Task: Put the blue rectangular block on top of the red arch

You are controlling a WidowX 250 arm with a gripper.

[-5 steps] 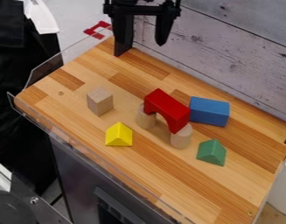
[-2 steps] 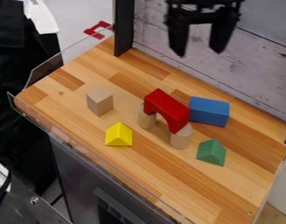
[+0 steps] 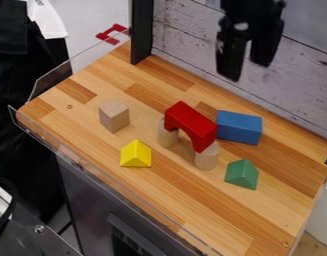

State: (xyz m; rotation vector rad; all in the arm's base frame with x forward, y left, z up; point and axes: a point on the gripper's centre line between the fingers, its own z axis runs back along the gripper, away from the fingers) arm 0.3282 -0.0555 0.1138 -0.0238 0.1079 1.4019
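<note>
In the camera view, the gripper (image 3: 247,71) hangs high in front of the pale plank wall (image 3: 186,42), beyond the wall-side edge of the table (image 3: 152,195), its fingers spread with nothing between them. That placing makes sense as a start on the blue block (image 3: 239,127), which lies on a long side near the wall-side edge, toward the right-hand corner, and must be picked up first. The gap suits a grip across the block's narrower width, once the fingers line up with it.

The red arch (image 3: 192,122) sits nearer the middle, bridging two upright wooden cylinders, one under each foot: the left (image 3: 167,136) and the right (image 3: 206,157). They serve as pillars, so the arch's flat top is raised and the block will likely have to be lifted well over it. From this angle the arch overlaps the block's near end; I cannot tell whether they touch. A sideways nudge there could topple the stack.

The wooden cube (image 3: 114,116) toward the left corner, the yellow prism (image 3: 136,154) toward the front edge and the green prism (image 3: 242,174) toward the right edge stand apart, and need no handling.
</note>
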